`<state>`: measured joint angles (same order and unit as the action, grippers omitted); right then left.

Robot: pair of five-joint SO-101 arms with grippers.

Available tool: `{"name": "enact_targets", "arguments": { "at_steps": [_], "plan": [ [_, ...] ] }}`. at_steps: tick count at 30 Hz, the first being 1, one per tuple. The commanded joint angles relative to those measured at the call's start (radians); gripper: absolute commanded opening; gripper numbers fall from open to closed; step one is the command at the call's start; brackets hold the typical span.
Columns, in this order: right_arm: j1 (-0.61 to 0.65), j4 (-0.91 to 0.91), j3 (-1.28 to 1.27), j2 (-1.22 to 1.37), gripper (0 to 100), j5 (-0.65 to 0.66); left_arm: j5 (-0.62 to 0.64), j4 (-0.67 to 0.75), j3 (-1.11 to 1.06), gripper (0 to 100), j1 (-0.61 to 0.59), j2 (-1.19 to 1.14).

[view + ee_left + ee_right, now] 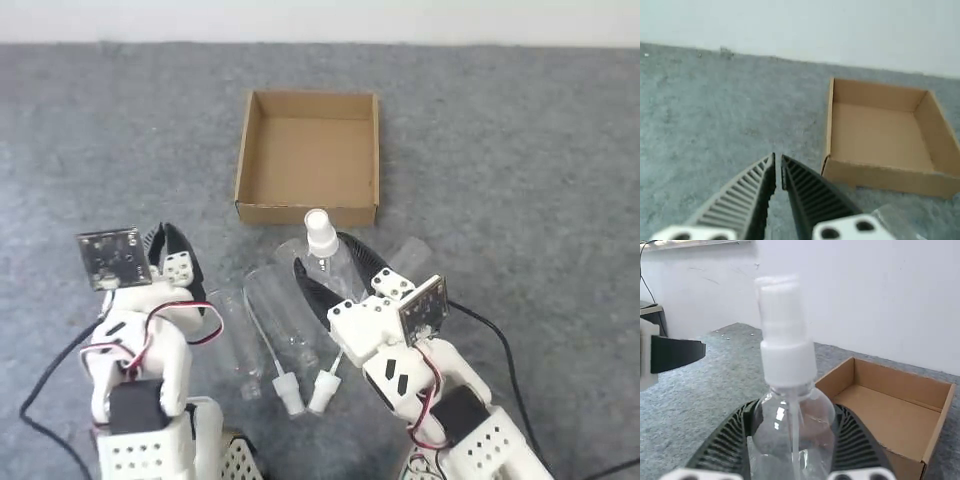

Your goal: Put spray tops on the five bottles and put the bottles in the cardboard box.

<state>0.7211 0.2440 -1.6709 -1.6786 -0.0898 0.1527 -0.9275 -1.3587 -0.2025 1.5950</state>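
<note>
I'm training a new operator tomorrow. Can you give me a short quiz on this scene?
1. Fill in: the left gripper is ___ and empty.
2. What holds the capped bottle? A) left gripper B) right gripper C) neither
3. True or false: the box already holds a bottle.
Key: 1 shut; 2 B; 3 false.
</note>
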Motion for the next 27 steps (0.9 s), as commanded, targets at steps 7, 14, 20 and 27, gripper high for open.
{"name": "enact_targets", "arguments": {
  "at_steps": [7,14,20,27],
  "plan": [
    [-0.099,0.005,0.014,-0.019,0.6,-0.003,-0.009,0.184,-0.140,1,-0.006,0.009],
    [-0.101,0.008,0.084,-0.013,0.6,-0.005,-0.071,0.273,-0.202,1,0.000,0.009],
    [-0.101,0.008,0.195,-0.007,0.6,-0.005,-0.071,0.270,-0.202,1,0.000,0.009],
    [-0.101,-0.002,0.344,0.116,0.6,-0.003,-0.071,0.270,-0.202,1,-0.005,0.009]
  ]
}}
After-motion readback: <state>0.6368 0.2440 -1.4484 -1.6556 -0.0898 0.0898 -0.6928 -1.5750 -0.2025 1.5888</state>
